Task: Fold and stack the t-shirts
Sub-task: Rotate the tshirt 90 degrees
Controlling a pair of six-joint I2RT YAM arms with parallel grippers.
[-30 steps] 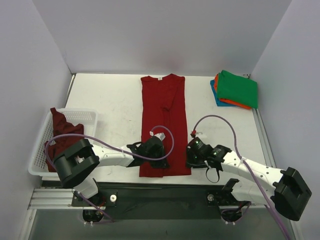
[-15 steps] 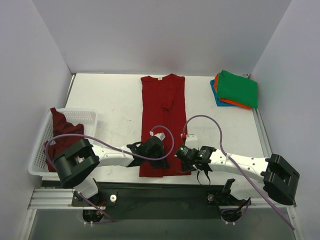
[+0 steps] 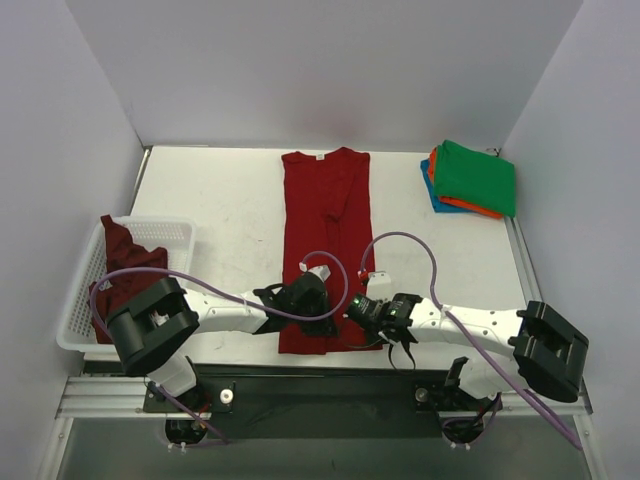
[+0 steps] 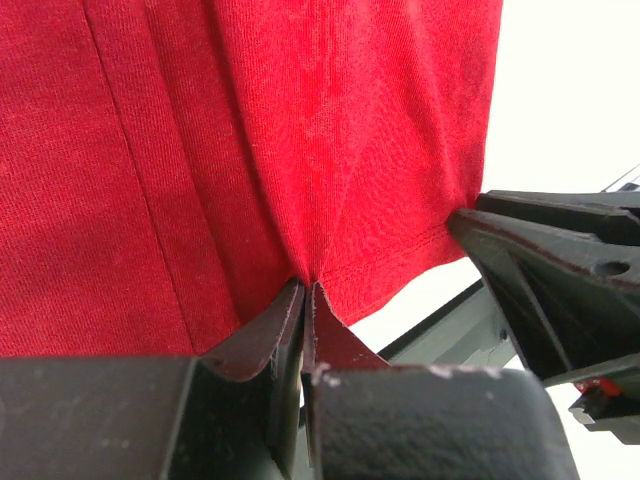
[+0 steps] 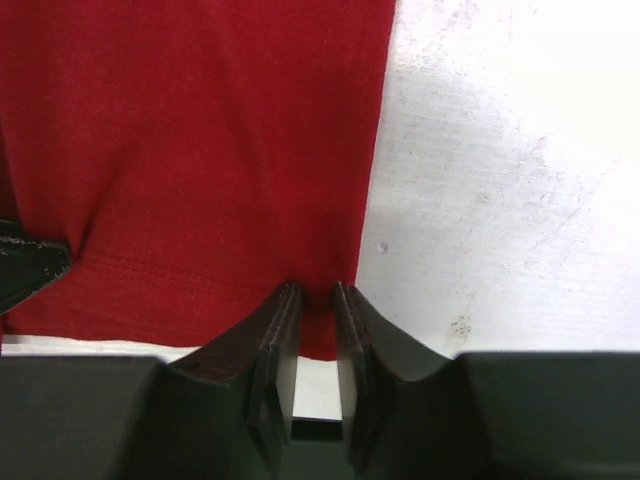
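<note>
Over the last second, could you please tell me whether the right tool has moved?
Yes: the right tool turned and moved down a little at the red t-shirt's near right corner.

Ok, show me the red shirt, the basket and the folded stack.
red shirt (image 3: 325, 225), top view, middle of the cloth.
basket (image 3: 172, 222), top view, far rim.
folded stack (image 3: 476, 176), top view, green shirt on top.

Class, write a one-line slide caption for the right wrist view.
Right gripper, jaws narrowly apart, straddles the red shirt's hem corner on the white table.
</note>
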